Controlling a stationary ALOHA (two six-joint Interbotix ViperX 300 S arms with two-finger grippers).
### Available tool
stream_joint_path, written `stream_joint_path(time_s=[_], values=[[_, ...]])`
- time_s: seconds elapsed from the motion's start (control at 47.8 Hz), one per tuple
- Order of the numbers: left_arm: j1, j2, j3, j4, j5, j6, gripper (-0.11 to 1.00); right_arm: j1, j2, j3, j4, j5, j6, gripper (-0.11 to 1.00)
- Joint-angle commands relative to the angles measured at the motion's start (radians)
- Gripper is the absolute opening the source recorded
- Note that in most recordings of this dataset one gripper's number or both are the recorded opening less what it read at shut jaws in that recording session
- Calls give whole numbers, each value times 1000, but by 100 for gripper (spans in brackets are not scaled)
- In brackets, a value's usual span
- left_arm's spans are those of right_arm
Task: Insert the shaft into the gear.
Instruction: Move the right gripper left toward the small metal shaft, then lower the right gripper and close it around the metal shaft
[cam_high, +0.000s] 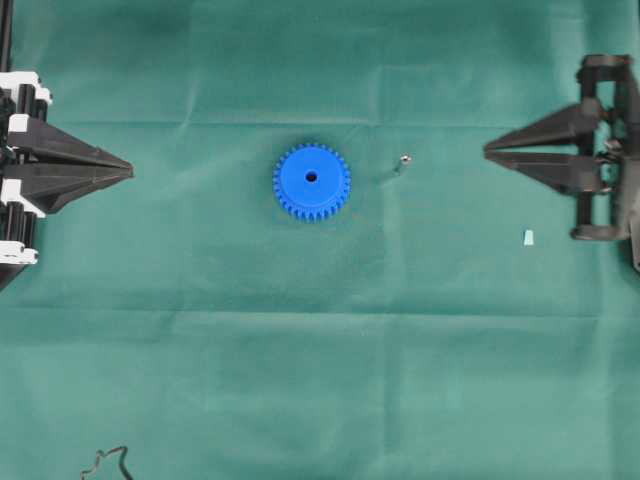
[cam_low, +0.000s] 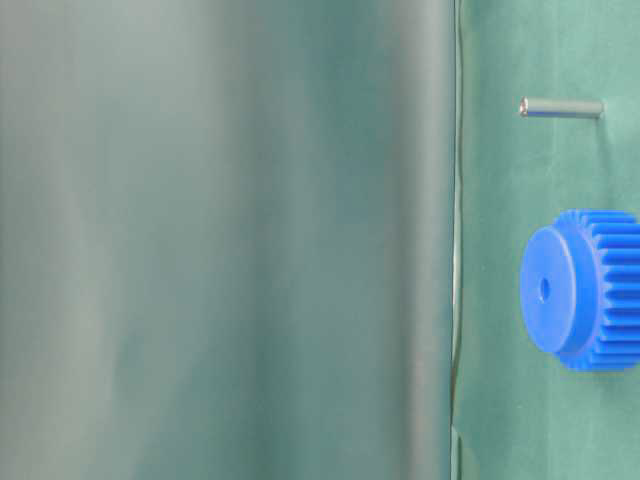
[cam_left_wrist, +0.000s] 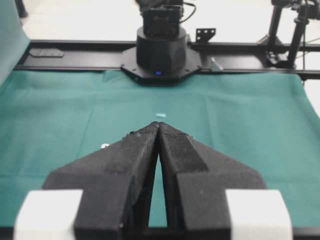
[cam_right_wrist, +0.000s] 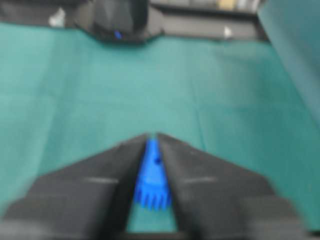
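Open green cloth (cam_high: 320, 380) surrounds the gear (cam_high: 311, 181); the shaft (cam_high: 404, 160) stands at its three o'clock. Left gripper (cam_high: 128, 170) pinched closed; right gripper (cam_high: 488, 150) nearly closed, both empty.

Matt green cloth (cam_high: 320, 380), faintly creased
Glossy blue plastic gear (cam_high: 311, 182); smooth silvery metal shaft (cam_low: 561, 108)
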Motion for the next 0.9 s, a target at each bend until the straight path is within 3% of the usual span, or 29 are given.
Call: stream_joint_path(time_s=[0.0, 0.105, 0.168, 0.293, 0.461, 0.88], values=[[0, 8, -26, 3, -6, 0, 2, -23, 64, -31, 20, -8, 0, 51], [0, 8, -26, 3, -6, 0, 2, -34, 169, -44, 23, -9, 0, 81], [2, 8, -26, 3, -6, 2, 2, -44, 233, -51, 26, -18, 0, 92], [0, 8, -26, 3, -6, 2, 2, -67, 367, -57, 49, -55, 0, 85], [2, 8, -26, 3, -6, 0, 2, -87, 500, -60, 71, -126, 0, 85], [2, 8, -26, 3, -6, 0, 2, -95, 676, -78, 95, -198, 0, 85]])
